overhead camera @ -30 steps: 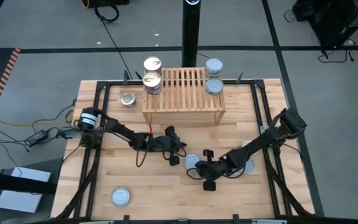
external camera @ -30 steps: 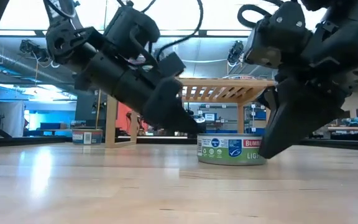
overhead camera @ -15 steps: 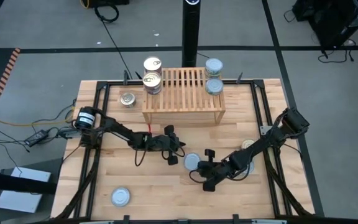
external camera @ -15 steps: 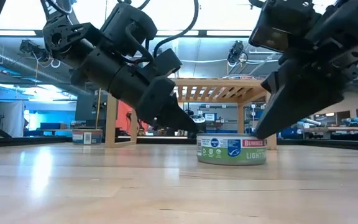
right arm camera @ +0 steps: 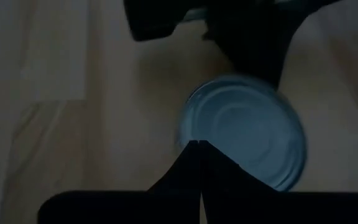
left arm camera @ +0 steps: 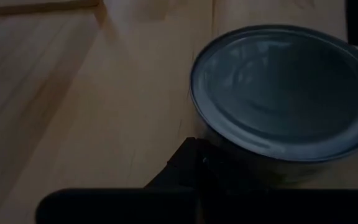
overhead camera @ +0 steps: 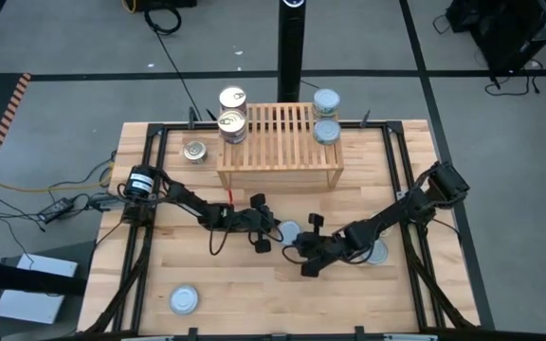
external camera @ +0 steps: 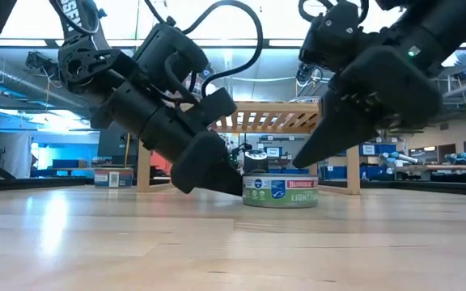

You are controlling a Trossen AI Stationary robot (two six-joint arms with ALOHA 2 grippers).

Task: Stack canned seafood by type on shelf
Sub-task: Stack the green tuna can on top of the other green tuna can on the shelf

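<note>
A short tin with a blue-silver lid [overhead camera: 290, 231] stands on the table in front of the shelf [overhead camera: 281, 142]; the low view shows its green-and-white label [external camera: 280, 191]. My left gripper [overhead camera: 276, 228] is shut, low at the tin's left side. My right gripper [overhead camera: 301, 249], also shut, slants down at the tin's near-right rim. On the shelf's slatted top, gold-lidded tins [overhead camera: 232, 125] stand at the left end and blue-silver ones [overhead camera: 326, 131] at the right end. My left gripper's shut fingertips [external camera: 235, 187] lie against the lower left wall of the tin [left arm camera: 199, 134], slanting down from the table's left. The tin stands flat on the table. My right gripper's shut fingertips [right arm camera: 197, 144] overlap the lid's near-right rim [right arm camera: 188, 134], slanting down from the right; whether they touch it, I cannot tell.
A silver-lidded tin [overhead camera: 194, 151] stands left of the shelf. A blue-silver tin [overhead camera: 185, 300] lies near the table's near-left corner. Another tin [overhead camera: 377, 252] sits partly under my right arm. A black pole [overhead camera: 292, 47] rises behind the shelf.
My right gripper has swung toward the table's left and far edge, staying shut. The blue-silver tin has slid along the table toward the shelf and a little left, up against my left gripper. My left gripper has sunk slightly and backed a little left.
</note>
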